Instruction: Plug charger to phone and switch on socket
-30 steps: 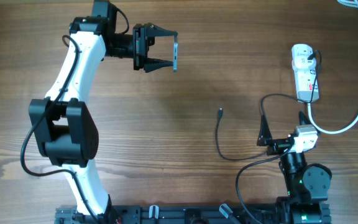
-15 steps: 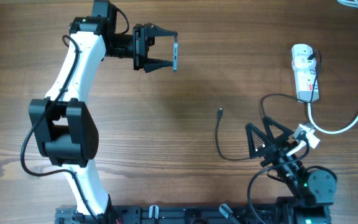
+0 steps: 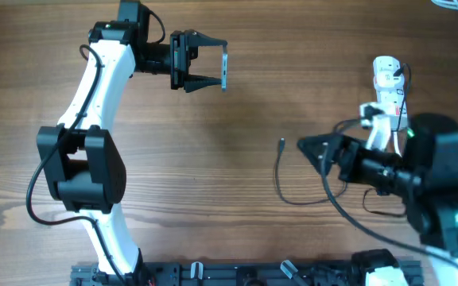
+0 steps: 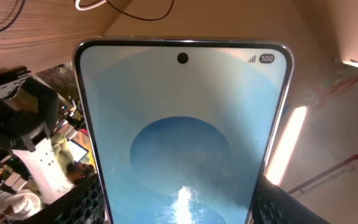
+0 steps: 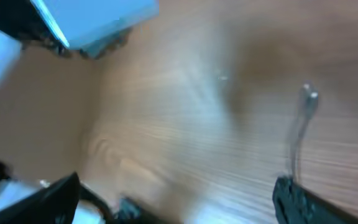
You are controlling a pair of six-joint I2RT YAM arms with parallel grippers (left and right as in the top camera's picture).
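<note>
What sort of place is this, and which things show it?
Probably a robotics test bench: two robot arms at a wooden table, with a power strip and a charger cable laid out on it.

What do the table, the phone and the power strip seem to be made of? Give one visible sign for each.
The table: wood or wood-look laminate, matt; brown grain lines run along it. The phone: a glossy front, probably glass, showing a bright reflection; the thin rim looks metallic. The power strip: smooth white plastic, judging by its even colour and rounded corners.
</note>
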